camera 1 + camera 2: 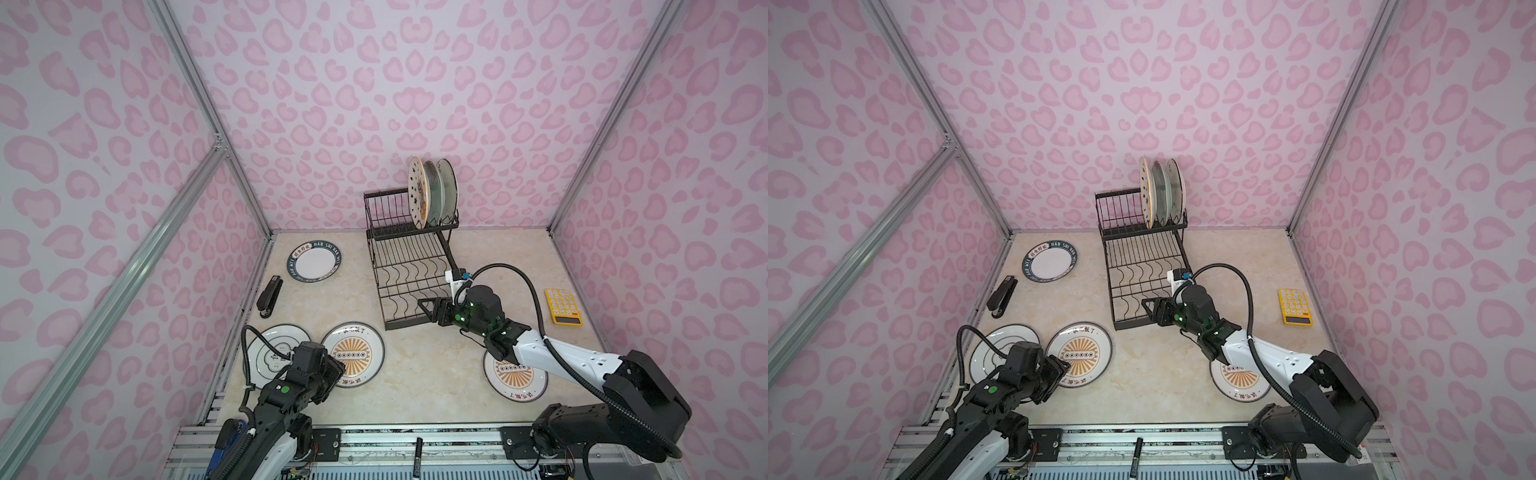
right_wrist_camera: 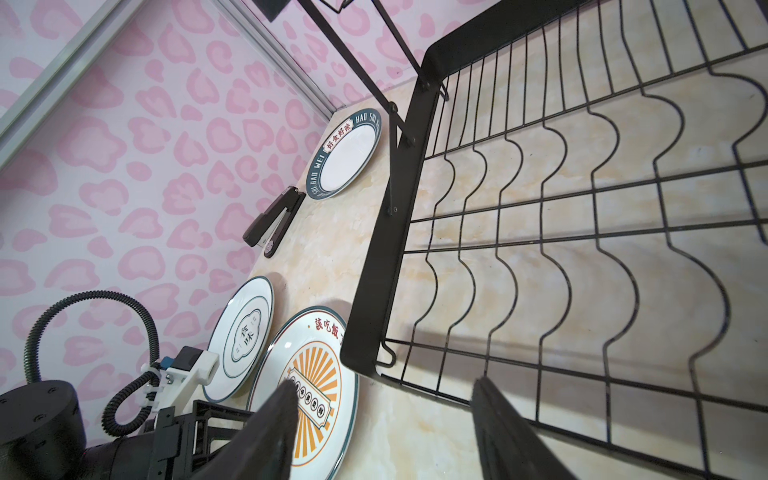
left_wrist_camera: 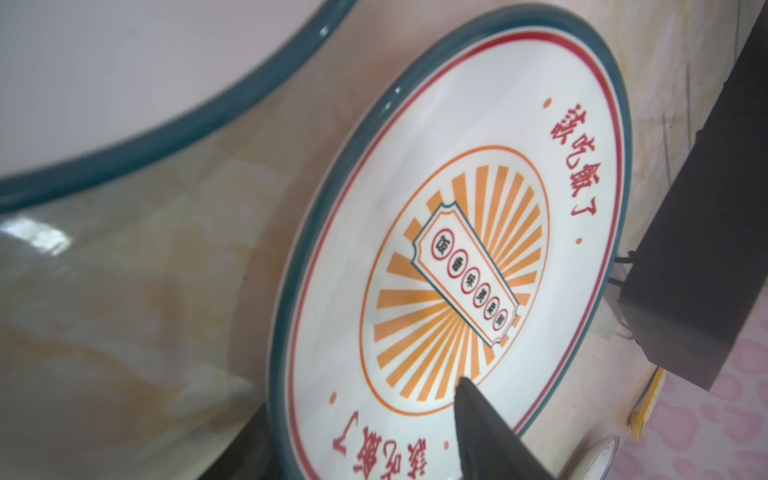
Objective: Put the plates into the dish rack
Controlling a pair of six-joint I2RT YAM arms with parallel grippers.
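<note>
- Our left gripper (image 1: 334, 371) sat at the rim of a round orange sunburst plate (image 1: 353, 353) on the tan table (image 1: 415, 374); we could not tell if its jaws held it.
- Our right gripper (image 2: 386, 384) had wide, empty jaws over the black wire dish rack (image 1: 409, 286).
- Three round china plates (image 1: 432, 193) stood in its top part.

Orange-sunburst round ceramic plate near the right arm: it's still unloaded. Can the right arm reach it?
Probably, after pulling back: the open right gripper is at the black wire rack, its forearm partly covering the plate.

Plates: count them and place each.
7. Three plates upright in dish rack; flat on the table: lettered-rim plate, white plate, sunburst plate, second sunburst plate under right arm.
</note>
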